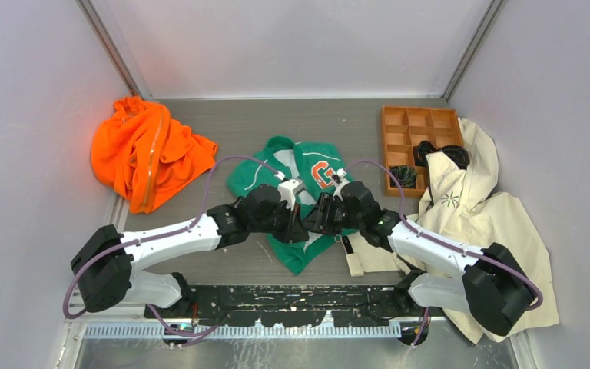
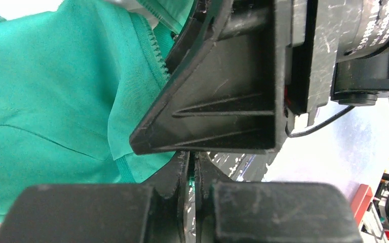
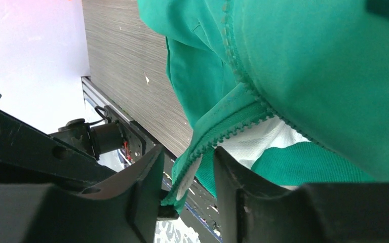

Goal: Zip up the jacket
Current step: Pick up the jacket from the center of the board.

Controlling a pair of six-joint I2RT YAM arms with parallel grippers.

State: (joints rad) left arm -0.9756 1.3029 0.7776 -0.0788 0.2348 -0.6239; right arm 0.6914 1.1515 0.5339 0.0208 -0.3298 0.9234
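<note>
- The orange garment [image 1: 147, 157] lies bunched at the far left of the table [image 1: 230, 123], well apart from both arms.
- From above, the left pincer [image 1: 298, 224] is hard to make out. Its black body merges with the right arm's head over the lower middle of the jacket [image 1: 301, 175].
- In the left wrist view its two fingers [image 2: 174, 174] stand almost together, with only a thin slit between them. The scratched surface below shows in that slit, and no cloth can be seen pinched there. The fingertips themselves are hidden behind the right arm's black housing, which fills the middle of that view.
- The jacket lies flat at the table's centre with its collar away from the arms and its chest patch [image 1: 323, 174] facing up. Its lower front is covered by both arm heads, so the zip line there cannot be followed from above.
- Close to the left pincer, a row of zipper teeth [image 2: 157, 50] runs along a fold of green cloth to the left of the fingers.
- The right pincer [image 3: 185, 167] is partly open, its jaws clearly apart. A toothed green zipper edge [image 3: 218, 139] hangs down between them, with pale lining [image 3: 253, 144] showing behind it. Whether a small pale tab low in the gap is the zip pull is hard to tell.
- A wooden tray [image 1: 393, 123] with compartments sits to the right of the jacket, partly overlapped by the cream coat [image 1: 499, 219], which is partly hidden by the right arm.
</note>
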